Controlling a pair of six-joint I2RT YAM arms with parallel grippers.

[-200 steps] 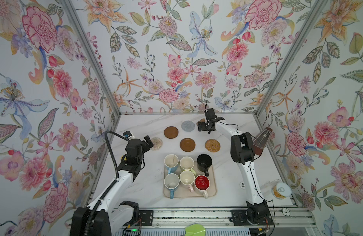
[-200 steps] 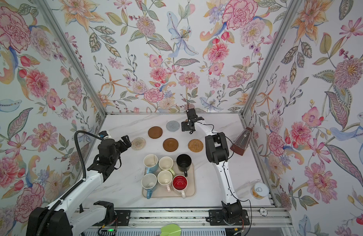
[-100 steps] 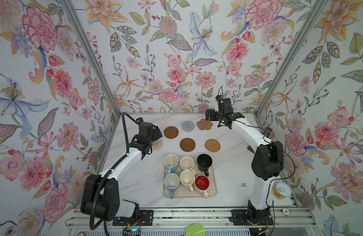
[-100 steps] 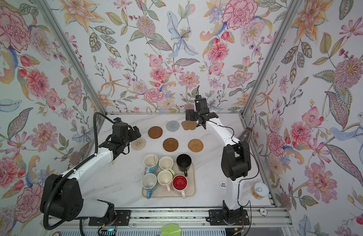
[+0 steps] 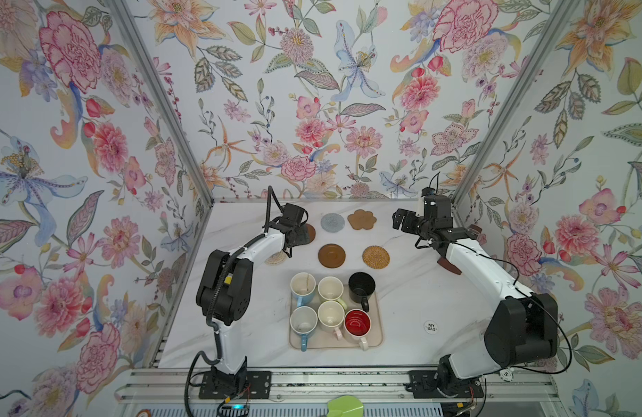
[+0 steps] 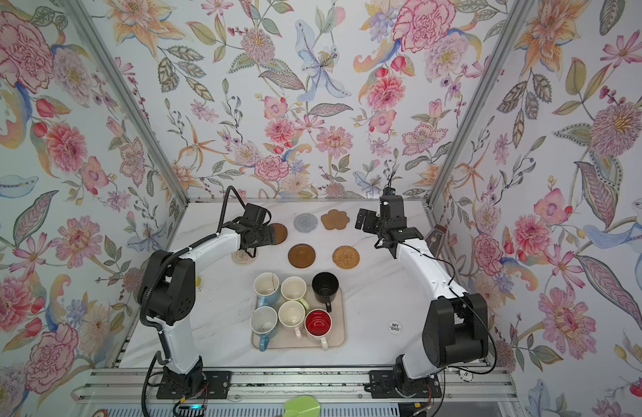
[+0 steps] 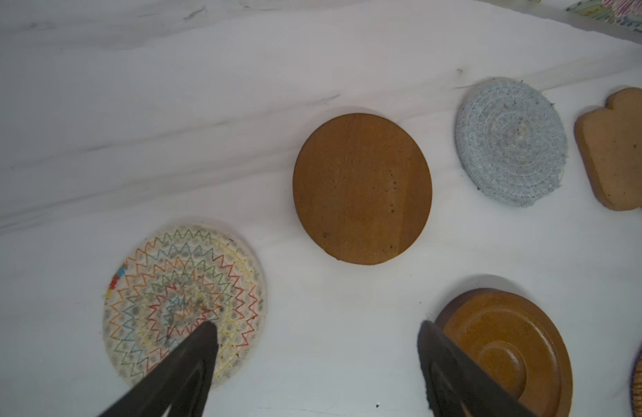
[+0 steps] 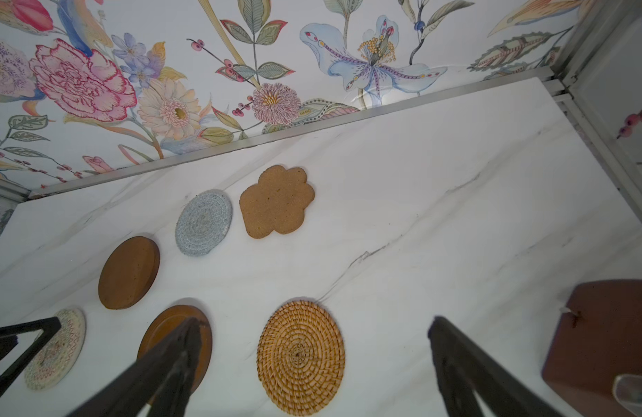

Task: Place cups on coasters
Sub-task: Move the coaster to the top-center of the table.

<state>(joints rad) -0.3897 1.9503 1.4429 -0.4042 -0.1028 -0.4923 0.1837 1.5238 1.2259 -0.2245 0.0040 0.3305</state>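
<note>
Six cups stand close together on the beige tray (image 5: pixel 379 335): two light blue (image 5: pixel 302 287) (image 5: pixel 304 323), a pale green (image 5: pixel 330 289), a pale pink (image 5: pixel 331 317), a black (image 5: pixel 361 287) and a red-lined one (image 5: pixel 357 322). Behind them lie the coasters: cream woven (image 7: pixel 184 303), flat dark brown disc (image 7: pixel 363 187), grey (image 5: pixel 332 222), tan flower (image 5: pixel 361 219), ringed brown disc (image 5: pixel 331 255), golden rattan (image 8: pixel 300 355). My left gripper (image 7: pixel 317 326) hangs open above bare table between the cream coaster and the ringed disc. To the right of the flower coaster my right gripper (image 8: pixel 314 323) is open and holds nothing.
A reddish-brown block (image 8: pixel 601 346) stands by the right wall under my right forearm. A white "MY BAG" sticker (image 5: pixel 430 327) lies right of the tray. Floral walls close in the table at the back and on both sides.
My left gripper has swung from the table's left edge in over the back-left coasters. My right gripper has moved right, off the flower coaster.
</note>
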